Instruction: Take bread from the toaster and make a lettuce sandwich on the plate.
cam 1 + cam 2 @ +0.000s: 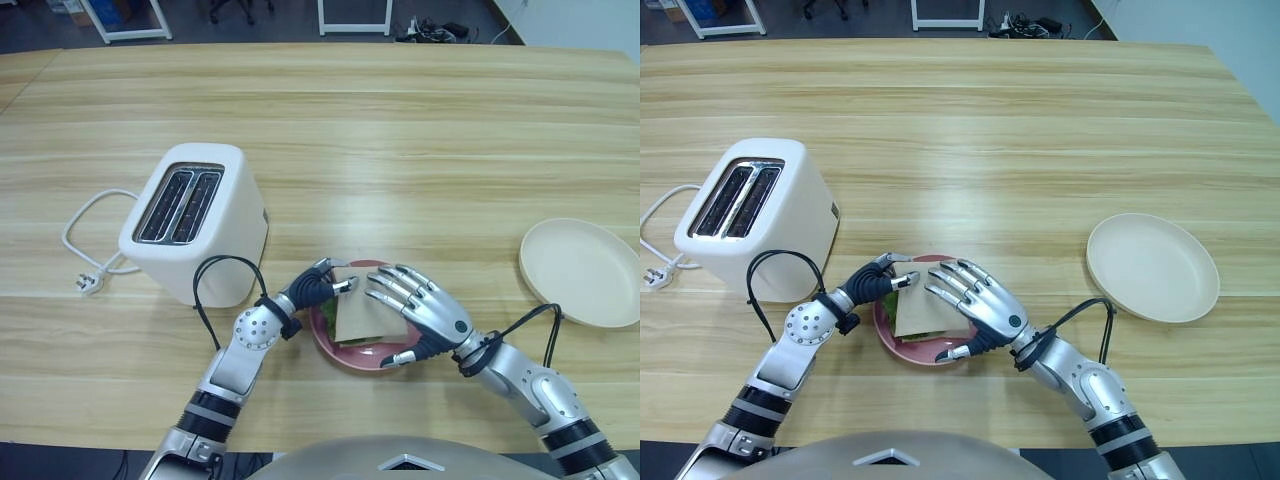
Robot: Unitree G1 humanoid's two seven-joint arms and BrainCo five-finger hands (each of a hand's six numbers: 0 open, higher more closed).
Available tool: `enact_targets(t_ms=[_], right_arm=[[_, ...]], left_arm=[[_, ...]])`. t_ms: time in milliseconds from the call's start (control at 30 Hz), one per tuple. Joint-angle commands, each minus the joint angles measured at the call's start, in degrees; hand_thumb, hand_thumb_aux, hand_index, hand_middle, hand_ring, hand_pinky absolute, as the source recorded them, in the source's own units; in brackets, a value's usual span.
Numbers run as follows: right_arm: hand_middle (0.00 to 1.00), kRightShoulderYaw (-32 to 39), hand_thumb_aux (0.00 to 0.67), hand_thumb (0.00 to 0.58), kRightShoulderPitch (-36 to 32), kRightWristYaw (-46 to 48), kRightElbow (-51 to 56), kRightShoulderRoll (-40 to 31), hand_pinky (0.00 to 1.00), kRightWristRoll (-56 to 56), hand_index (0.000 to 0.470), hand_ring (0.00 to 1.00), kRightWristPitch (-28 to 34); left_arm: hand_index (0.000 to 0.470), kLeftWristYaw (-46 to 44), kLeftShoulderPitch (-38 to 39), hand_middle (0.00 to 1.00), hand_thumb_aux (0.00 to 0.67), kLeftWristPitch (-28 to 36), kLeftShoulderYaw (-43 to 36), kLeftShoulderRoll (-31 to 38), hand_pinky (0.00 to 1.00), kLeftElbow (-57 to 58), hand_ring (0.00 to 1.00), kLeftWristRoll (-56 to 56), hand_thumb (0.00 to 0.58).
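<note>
- Readable text, numbers, brands, signs: none that I can make out from where I look.
- Toaster (pixel 215 245), at ten o'clock from the pink plate (pixel 350 364): one small dark mark (pixel 265 216) on its side wall, at the three o'clock edge of the body, low down near the base. It is too small for me to tell whether it is lettering, a symbol or a fitting.
</note>
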Motion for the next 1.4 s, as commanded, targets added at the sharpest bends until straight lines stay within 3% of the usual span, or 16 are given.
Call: enact_targets(t_ms=[33,300,333,367,400,600,800,933,1100,1267,1400], right_arm=[[0.0,4.3,0.0,0.0,2.0,4.1,0.6,-4.5,0.0,-5.6,0.0,0.0,1.1],[0.0,16.0,0.0,0.0,1.1,14.5,4.5,-5.4,0.0,-11.6,0.0,0.0,4.6],[0.0,17.2,0.0,0.0,0.8,14.7,4.9,-5.4,0.0,-12.4,0.0,0.0,5.2],[0.0,18.2,0.0,0.0,0.5,14.8,5.3,-5.5,0.0,-13.1,0.0,0.0,5.7],[0.0,19.3,0.0,0.0,0.2,15.1,5.7,-5.6,0.0,-13.9,0.0,0.0,6.3],[0.0,24.4,0.0,0.0,-0.9,14.8,10.2,-6.9,0.0,-15.7,0.0,0.0,9.4],[0.0,25.4,0.0,0.0,-1.5,13.9,12.5,-9.6,0.0,-15.0,0.0,0.0,12.0],[0.0,23.5,0.0,0.0,-2.1,12.3,12.6,-11.4,0.0,-13.8,0.0,0.0,14.3],[0.0,17.1,0.0,0.0,-3.3,4.4,7.6,-12.4,0.0,-11.6,0.0,0.0,18.8],[0.0,13.5,0.0,0.0,-2.9,-5.1,-2.8,-12.0,0.0,-6.7,0.0,0.0,16.7],[0.0,7.4,0.0,0.0,-1.3,-12.2,-8.3,-11.2,0.0,-0.8,0.0,0.0,14.7]], left_arm=[[0.47,-0.2,1.4,1.0,0.67,1.8,0.1,1.0,1.0,1.5,1.0,1.9,0.58],[0.47,2.1,1.6,1.0,0.67,1.7,-0.1,0.8,1.0,1.4,1.0,6.2,0.58],[0.426,3.4,1.5,1.0,0.607,1.5,-0.3,0.9,1.0,1.6,1.0,7.9,0.575],[0.251,5.6,1.3,0.89,0.357,1.5,-0.6,1.2,0.89,1.7,0.89,11.0,0.454],[0.0,9.4,0.5,0.0,0.0,2.0,-2.0,2.7,0.0,2.0,0.0,17.8,0.0],[0.0,38.9,-3.1,0.0,0.0,2.2,-2.8,4.9,0.0,0.0,0.0,45.5,0.0],[0.0,61.2,0.2,0.0,0.0,-1.1,0.5,5.3,0.0,-9.9,0.0,54.1,0.0],[0.0,62.4,2.4,0.0,0.0,-6.2,1.0,6.3,0.0,-9.9,0.0,50.3,0.0],[0.0,58.1,3.2,0.0,0.0,-12.3,1.3,4.8,0.0,-1.1,0.0,39.6,0.0],[0.0,53.1,1.7,0.0,0.0,-13.2,2.6,3.1,0.0,9.8,0.0,32.8,0.0],[0.0,50.2,1.6,0.0,0.0,-15.9,3.5,2.6,0.0,12.2,0.0,28.4,0.0]])
